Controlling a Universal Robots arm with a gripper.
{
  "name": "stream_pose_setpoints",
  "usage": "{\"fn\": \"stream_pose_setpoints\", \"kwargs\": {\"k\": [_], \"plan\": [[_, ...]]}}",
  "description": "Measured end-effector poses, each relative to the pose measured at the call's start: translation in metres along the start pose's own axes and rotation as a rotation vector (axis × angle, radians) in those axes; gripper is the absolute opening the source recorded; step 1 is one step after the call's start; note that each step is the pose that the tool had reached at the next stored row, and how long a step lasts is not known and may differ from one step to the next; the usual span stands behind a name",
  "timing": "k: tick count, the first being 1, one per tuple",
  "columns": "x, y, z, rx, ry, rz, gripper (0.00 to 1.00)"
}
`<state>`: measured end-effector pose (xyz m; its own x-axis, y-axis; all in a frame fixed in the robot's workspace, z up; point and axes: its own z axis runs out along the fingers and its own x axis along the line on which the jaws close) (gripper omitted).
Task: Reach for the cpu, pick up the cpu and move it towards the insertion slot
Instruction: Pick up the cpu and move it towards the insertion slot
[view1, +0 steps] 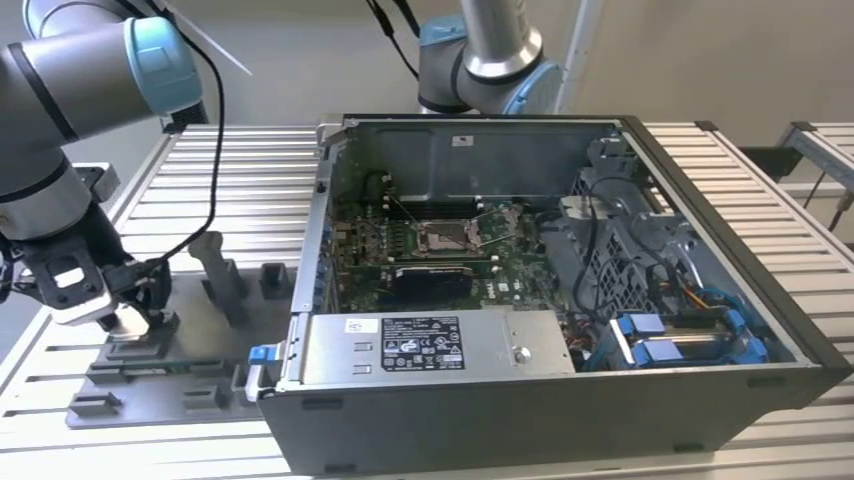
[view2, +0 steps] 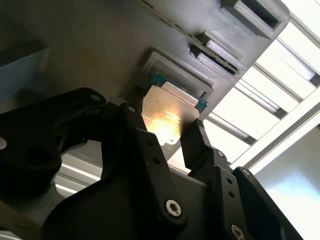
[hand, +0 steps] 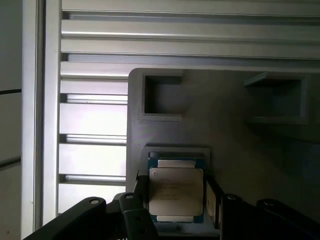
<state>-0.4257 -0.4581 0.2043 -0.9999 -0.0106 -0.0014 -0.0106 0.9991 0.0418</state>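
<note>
The cpu, a silvery square chip, lies in a shallow pocket of the grey fixture plate. In both wrist views my gripper has its black fingers pressed against two opposite edges of the cpu, which still rests in the pocket. In the exterior view my gripper is low over the fixture plate at the exterior view's left. The insertion slot, with its silver frame, sits on the green board inside the open computer case, well to the exterior view's right of my gripper.
The open case has tall metal walls, a power supply box at its front and cables with blue parts. Upright grey fixture blocks stand on the plate beside my gripper. A second robot arm stands behind the case.
</note>
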Motion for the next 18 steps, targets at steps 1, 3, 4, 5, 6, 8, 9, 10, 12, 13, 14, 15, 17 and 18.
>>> {"fn": "stream_pose_setpoints", "kwargs": {"k": [1, 3, 4, 5, 6, 8, 9, 10, 12, 13, 14, 15, 17, 18], "plan": [[0.0, 0.0, -0.0009, 0.0001, 0.0001, 0.0, 0.0], [0.0, 0.0001, -0.0034, 0.0001, 0.0001, 0.0, 0.0], [0.0, 0.0002, -0.005, 0.0001, 0.0001, 0.0, 0.0], [0.0, 0.0003, -0.0062, 0.0, 0.0, 0.0, 0.0], [0.0, 0.0003, -0.0077, 0.0, 0.0001, 0.0, 0.0], [0.0, 0.0004, -0.0118, 0.0001, 0.0002, 0.0, 0.0], [0.0, 0.0006, -0.0138, 0.0001, 0.0001, 0.0, 0.0], [0.0, 0.0007, -0.0159, 0.0002, 0.0002, 0.0, 0.0], [0.0, 0.0009, -0.0205, 0.0002, 0.0, 0.0, 0.0], [0.0001, 0.001, -0.0234, 0.0002, 0.0002, 0.0, 0.0], [0.0001, 0.0011, -0.0264, 0.0002, 0.0001, 0.0, 0.0], [0.0001, 0.0013, -0.0288, 0.0002, 0.0002, 0.0, 0.0], [0.0001, 0.0015, -0.0333, 0.0002, 0.0001, 0.0, 0.0], [0.0001, 0.0016, -0.0357, 0.0002, 0.0001, 0.0, 0.0]]}}
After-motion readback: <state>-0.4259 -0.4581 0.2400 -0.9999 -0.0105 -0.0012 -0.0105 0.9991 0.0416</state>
